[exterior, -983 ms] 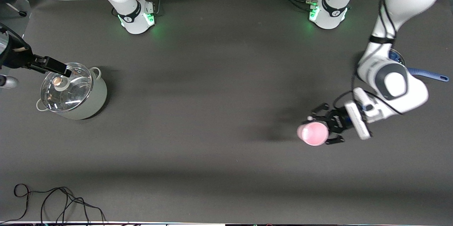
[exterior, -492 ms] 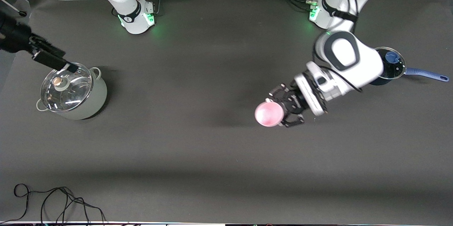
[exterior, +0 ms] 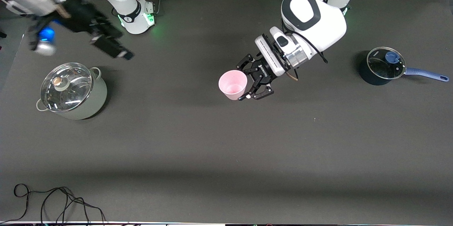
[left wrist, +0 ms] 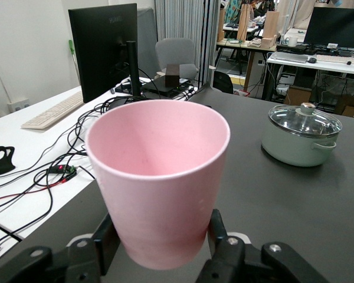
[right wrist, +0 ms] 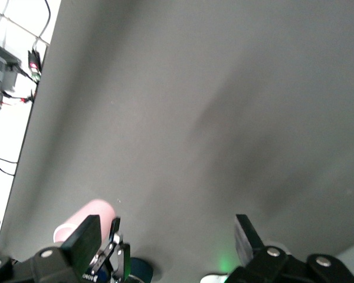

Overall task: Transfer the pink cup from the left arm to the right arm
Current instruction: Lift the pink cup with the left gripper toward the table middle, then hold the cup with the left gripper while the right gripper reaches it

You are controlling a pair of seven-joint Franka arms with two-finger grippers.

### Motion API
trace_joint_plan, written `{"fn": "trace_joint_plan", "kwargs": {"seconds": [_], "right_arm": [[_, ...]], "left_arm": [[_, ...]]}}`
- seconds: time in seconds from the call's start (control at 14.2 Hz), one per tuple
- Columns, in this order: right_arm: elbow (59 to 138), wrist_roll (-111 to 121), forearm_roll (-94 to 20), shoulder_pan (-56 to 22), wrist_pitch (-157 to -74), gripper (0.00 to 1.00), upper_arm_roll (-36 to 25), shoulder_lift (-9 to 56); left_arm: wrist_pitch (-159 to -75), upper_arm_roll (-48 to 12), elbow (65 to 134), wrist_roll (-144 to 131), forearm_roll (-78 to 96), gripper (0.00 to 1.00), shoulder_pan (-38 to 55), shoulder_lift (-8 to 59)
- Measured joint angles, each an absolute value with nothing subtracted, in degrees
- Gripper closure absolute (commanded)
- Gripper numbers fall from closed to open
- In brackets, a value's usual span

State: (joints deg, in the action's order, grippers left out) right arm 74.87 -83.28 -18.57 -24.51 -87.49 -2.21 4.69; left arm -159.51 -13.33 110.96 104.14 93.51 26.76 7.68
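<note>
Carried in from four o'clock, the pink cup (exterior: 232, 84) hangs mid-table, clenched in my left gripper (exterior: 255, 81) — right gripper (exterior: 110, 44) swings up at ten o'clock, fingers spread, handover still ahead.

Dark grey mat (exterior: 212, 155) covers table. Office room: white desk (left wrist: 29, 159) beside table with black monitor (left wrist: 103, 50), keyboard (left wrist: 50, 111), tangled cables (left wrist: 53, 177). Grey office chair (left wrist: 176, 56) nearby. More desks (left wrist: 318, 59), second monitor (left wrist: 339, 26). Pale wall (left wrist: 23, 53).
</note>
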Motion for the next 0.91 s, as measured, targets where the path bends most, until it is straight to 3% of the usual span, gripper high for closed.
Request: {"fn": "trace_joint_plan", "kwargs": {"seconds": [0.63, 0.91], "right_arm": [[70.44, -99.24, -15.68, -37.29, -95.24, 0.0, -2.27, 13.08], [68.22, -101.07, -13.76, -39.23, -99.86, 0.0, -2.3, 17.45]], "left_arm": [[-162.02, -13.98, 110.23, 101.78, 93.52, 0.65, 27.76, 7.55], [-162.49, -13.98, 110.23, 101.65, 93.52, 0.65, 27.77, 7.56]]}}
